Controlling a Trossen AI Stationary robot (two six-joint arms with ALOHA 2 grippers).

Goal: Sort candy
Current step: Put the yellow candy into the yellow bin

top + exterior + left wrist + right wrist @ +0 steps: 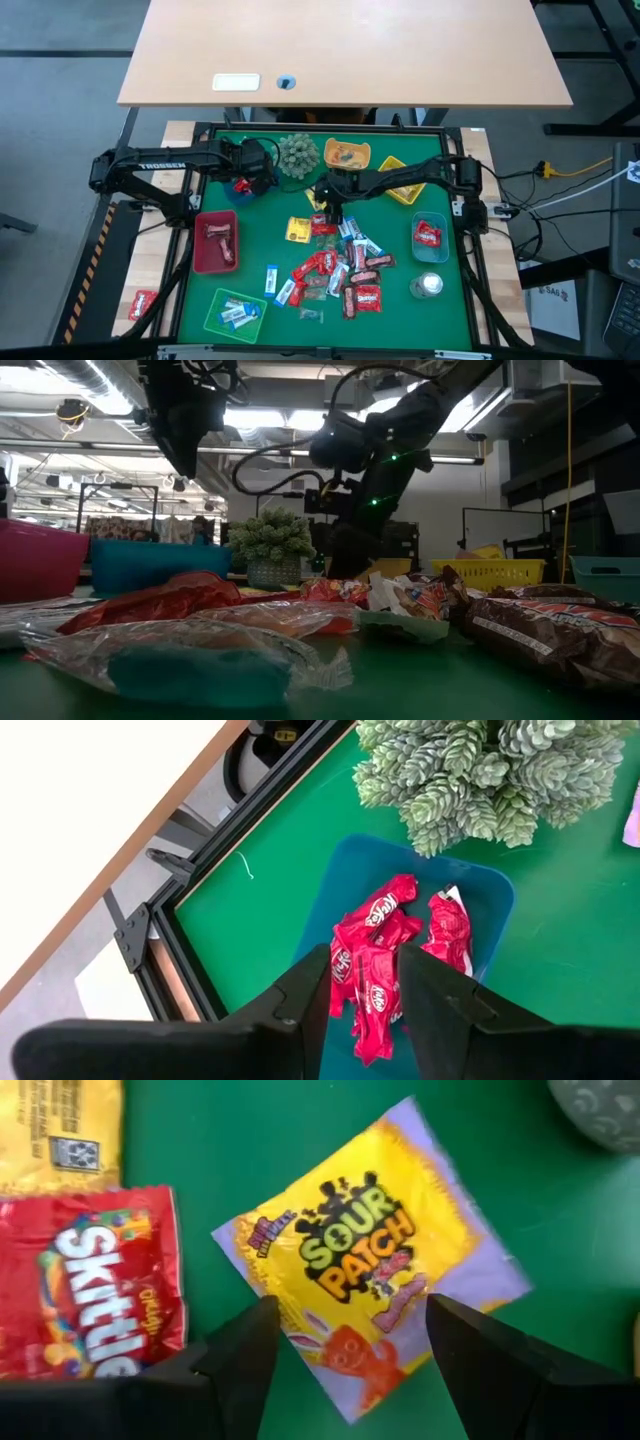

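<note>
Right gripper (345, 1345) open, lowered around a Sour Patch packet (370, 1255) beside a Skittles packet (85, 1285), mid-table. Left gripper (365, 990) open over Kit Kat packets (385, 955) in the blue tray (490, 900) near the far edge.

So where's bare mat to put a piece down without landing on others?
Free: the strip between the red tray and the candy pile, and the near right corner past the silvery piece. Crowded: the pile itself and the back row around the plant.
</note>
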